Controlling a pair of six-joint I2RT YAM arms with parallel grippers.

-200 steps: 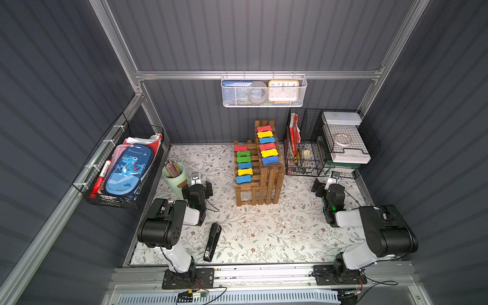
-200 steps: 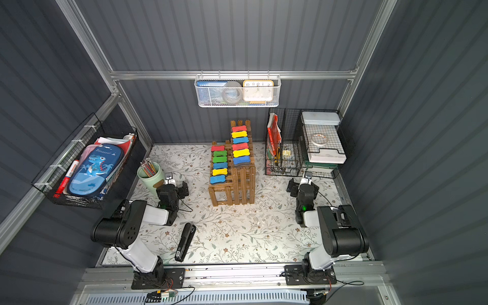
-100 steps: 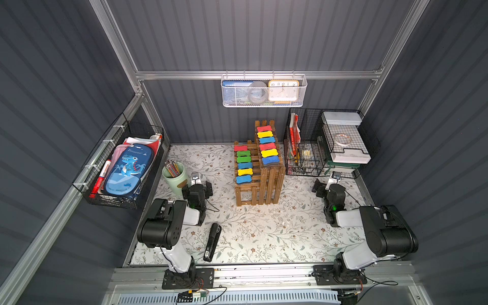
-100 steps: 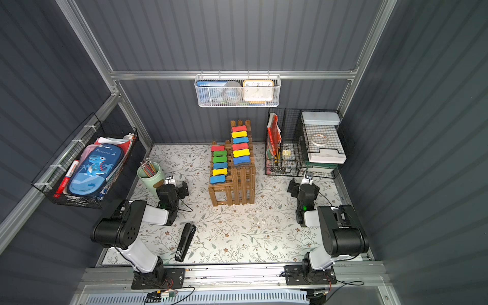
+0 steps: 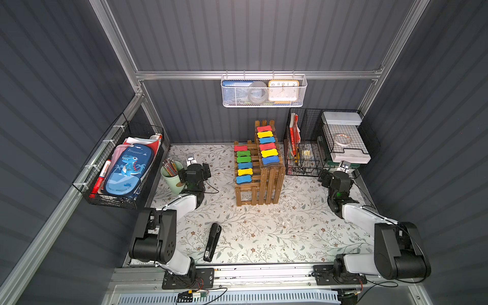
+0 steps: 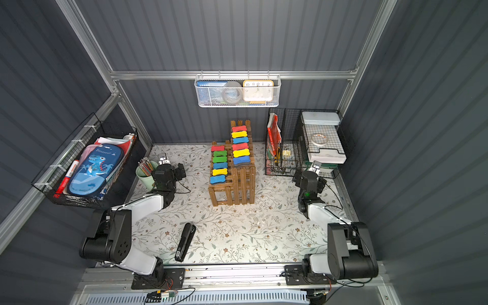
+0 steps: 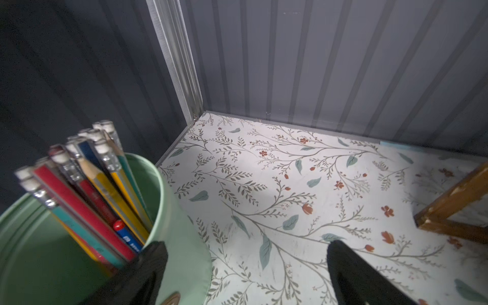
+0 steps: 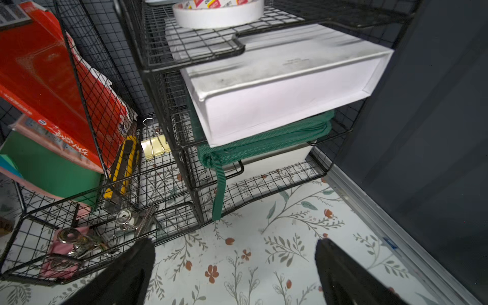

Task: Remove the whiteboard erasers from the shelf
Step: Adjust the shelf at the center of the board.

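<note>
The brown slatted shelf (image 5: 264, 190) (image 6: 235, 192) stands at the back middle of the floral table. Several whiteboard erasers lie in a row on its lower step (image 5: 243, 159) (image 6: 220, 159), and several more on its upper step (image 5: 268, 152) (image 6: 240, 153), in red, yellow, blue and green. My left gripper (image 5: 190, 159) (image 7: 245, 248) is open and empty, left of the shelf beside a pencil cup. One shelf leg (image 7: 454, 206) shows in the left wrist view. My right gripper (image 5: 344, 166) (image 8: 235, 245) is open and empty, right of the shelf, in front of the wire organiser.
A green cup of pencils (image 5: 173, 177) (image 7: 182, 237) touches the left finger's side. A black stapler (image 5: 212, 241) lies near the front. A black wire-mesh organiser (image 5: 327, 148) (image 8: 169, 163) fills the back right corner. Baskets hang on the left wall (image 5: 92, 169) and the back wall (image 5: 264, 103).
</note>
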